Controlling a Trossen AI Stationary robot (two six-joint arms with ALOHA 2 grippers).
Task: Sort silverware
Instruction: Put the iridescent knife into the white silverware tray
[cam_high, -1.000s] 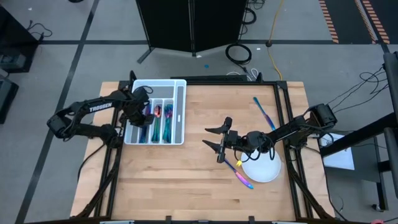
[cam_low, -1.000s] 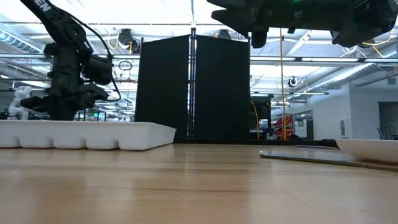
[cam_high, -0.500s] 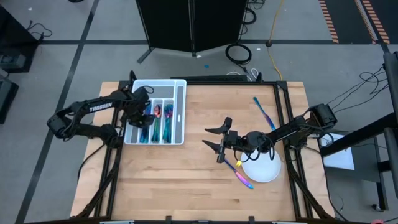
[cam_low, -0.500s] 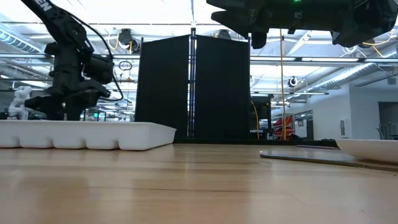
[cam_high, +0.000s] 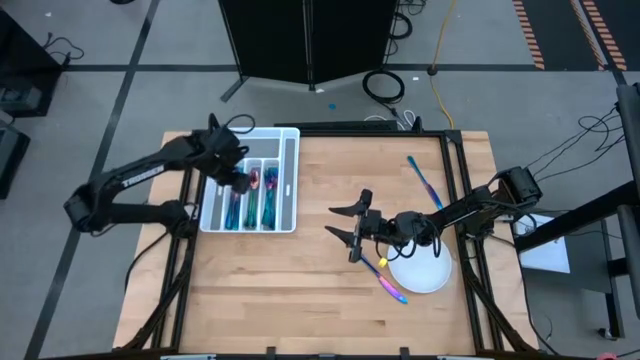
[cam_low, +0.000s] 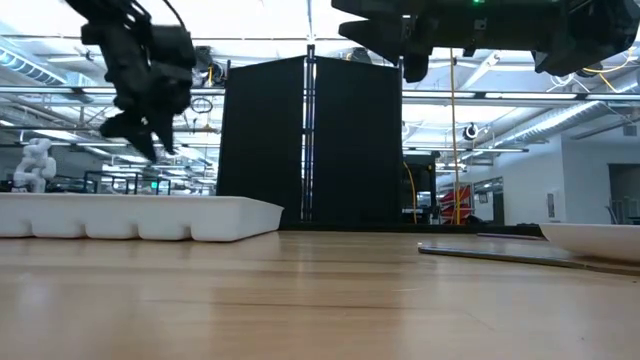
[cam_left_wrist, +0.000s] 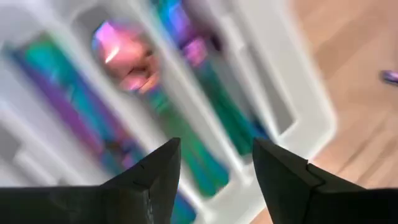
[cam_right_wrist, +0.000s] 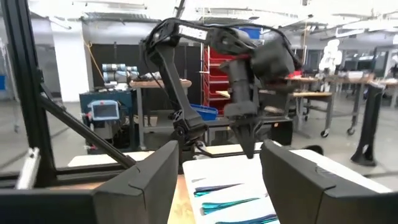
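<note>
The white divided tray (cam_high: 291, 150) stands at the table's far left, with several iridescent pieces of silverware (cam_high: 252, 200) lying lengthwise in its compartments (cam_left_wrist: 205, 118). My left gripper (cam_high: 240, 180) hangs open above the tray, pointing down, with nothing between its fingers (cam_left_wrist: 216, 162) (cam_low: 142, 135). My right gripper (cam_high: 342, 223) waits open and level above the middle of the table, facing the tray (cam_right_wrist: 214, 168). One piece of silverware (cam_high: 425, 180) lies flat on the wood at the far right. Another (cam_high: 385, 280) lies beside the white plate (cam_high: 425, 275).
The table's metal frame runs along its edges (cam_high: 455, 180). Bare wood stretches between the tray and my right gripper and along the near side (cam_high: 280, 290). In the low view the plate's rim (cam_low: 600, 240) and the silverware beside it (cam_low: 500, 253) sit low at the right.
My left gripper has risen out of the tray, mostly in the last half second. It now hangs well above the rim and has rolled at the wrist. The silverware stays in the compartments.
</note>
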